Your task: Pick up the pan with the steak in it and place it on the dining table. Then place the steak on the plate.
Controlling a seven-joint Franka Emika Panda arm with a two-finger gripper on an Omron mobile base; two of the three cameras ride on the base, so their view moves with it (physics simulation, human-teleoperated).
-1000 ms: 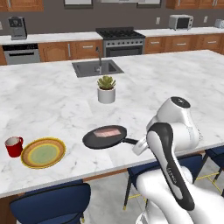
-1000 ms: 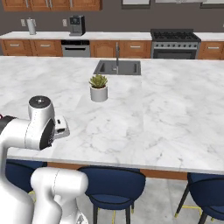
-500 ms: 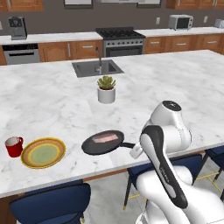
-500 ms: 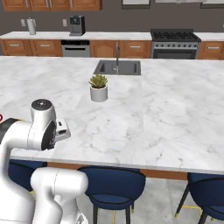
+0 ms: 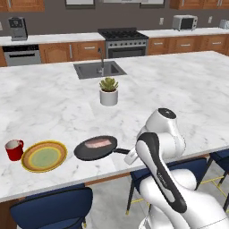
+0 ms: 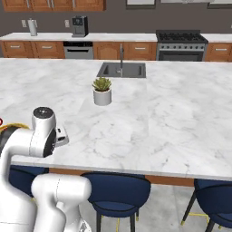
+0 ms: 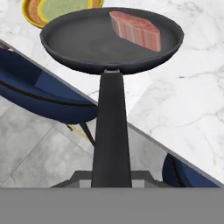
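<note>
**A:** While the arm keeps its hold, the pan has drifted a little further left and nearer the worktop's front edge than it was a second ago, closing on the plate. Do you read it the same way?

**B:** Yes. The elbow has swung round with it. The pan now hangs low over the dining table, near its front edge; whether its base already touches the marble I cannot tell from here.

**A:** And the grip?

**B:** The gripper is closed tight on the far end of the handle. In the hand view the handle runs straight up from the gripper to the bowl of the pan, so the pan lies directly ahead of it, a full handle's length away.

**A:** The steak?

**B:** It lies inside the pan, toward the far right of the bowl as the hand sees it, not touching the handle side. Beyond the pan's far rim sits the plate, just beside it, with the red mug next to the plate on its other side.

**A:** So the first half is nearly done, I'd judge: set the pan down, let go, then go for the steak.
</note>
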